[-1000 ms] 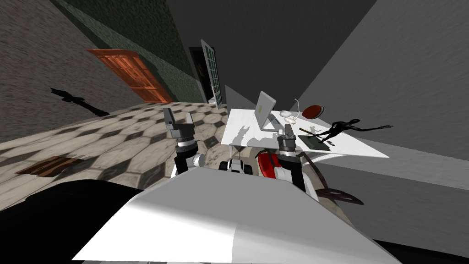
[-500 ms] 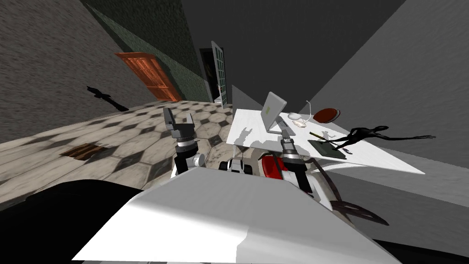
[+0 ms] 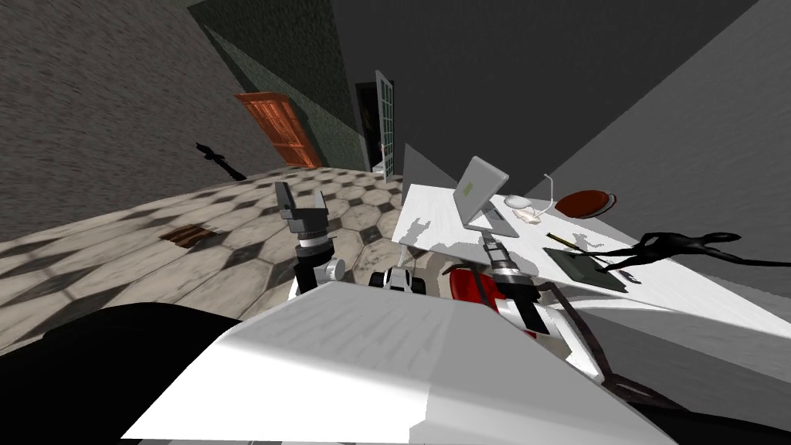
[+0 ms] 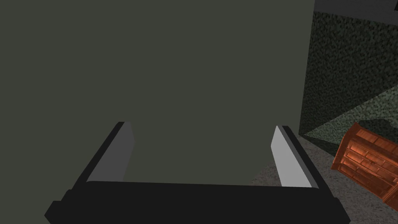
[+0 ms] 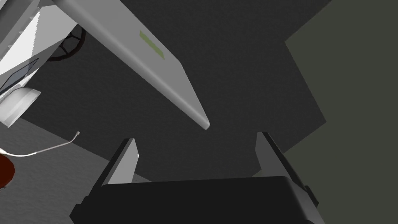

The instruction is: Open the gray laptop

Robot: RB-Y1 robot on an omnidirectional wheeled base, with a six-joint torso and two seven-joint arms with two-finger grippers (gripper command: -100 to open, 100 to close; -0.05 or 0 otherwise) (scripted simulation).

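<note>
Grey laptop [image 3: 483, 193] is sitting at the white table's [image 3: 432, 222] left end, lid [image 5: 155, 62] half raised. My right gripper [image 5: 196, 136] is hovering by its corner, fingers apart; a gentle upward push seems best. My left gripper [image 3: 301, 197] is idling, fingers apart too.

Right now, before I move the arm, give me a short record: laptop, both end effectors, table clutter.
laptop: grey, lid up, on white table
right end effector: open, empty, lid corner just beyond fingertips, apart
left end effector: open, empty, raised over the tiled floor
also on table: white mouse, red round object, dark pad, black figurine
</note>
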